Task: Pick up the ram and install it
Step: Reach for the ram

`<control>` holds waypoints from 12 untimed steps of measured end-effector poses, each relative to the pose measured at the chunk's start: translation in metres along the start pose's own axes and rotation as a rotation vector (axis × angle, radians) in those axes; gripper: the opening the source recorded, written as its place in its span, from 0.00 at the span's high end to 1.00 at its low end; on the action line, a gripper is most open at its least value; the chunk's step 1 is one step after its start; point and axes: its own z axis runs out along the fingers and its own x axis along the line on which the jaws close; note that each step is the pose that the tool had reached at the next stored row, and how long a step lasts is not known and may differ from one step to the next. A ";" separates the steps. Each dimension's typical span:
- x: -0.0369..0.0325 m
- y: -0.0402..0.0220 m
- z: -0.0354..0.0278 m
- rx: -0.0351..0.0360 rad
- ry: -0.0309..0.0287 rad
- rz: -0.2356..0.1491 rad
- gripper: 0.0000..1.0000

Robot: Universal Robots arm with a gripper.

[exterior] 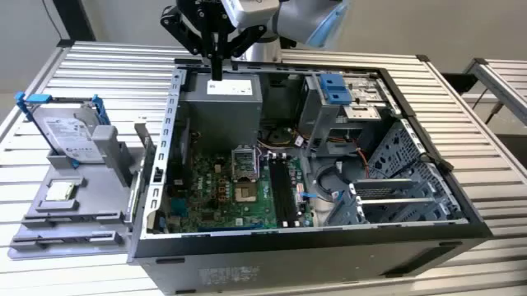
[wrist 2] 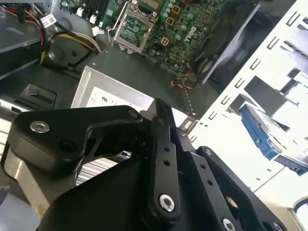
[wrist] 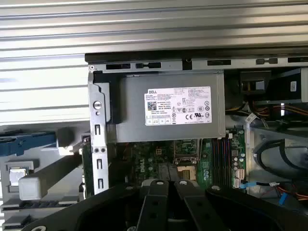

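Here I am over the slatted table point(exterior: 99, 68), above the open computer case point(exterior: 313, 237). Below me sits the grey power supply point(exterior: 222, 108), and beyond it lies the green motherboard point(exterior: 222, 197). Outside the case, on the exterior view's left, the grey tray point(exterior: 74, 231) carries the hard drive point(exterior: 70, 132) and the small square chip point(exterior: 63, 191). The long black slots point(exterior: 285, 191) lie well apart from me, down on the board. My gripper point(exterior: 216, 73) points straight down with its jaws drawn together. The ram is not nipped between them. I judge this is not the carrying stage, nothing seated yet. Seating calls for the stick's long edge square over one slot, clear of cables, pressed evenly.
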 end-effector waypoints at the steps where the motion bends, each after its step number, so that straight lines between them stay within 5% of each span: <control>1: 0.0000 0.0000 0.0000 0.0000 0.0001 0.000 1.00; 12: 0.0000 0.0000 0.0000 0.0004 0.0057 0.000 1.00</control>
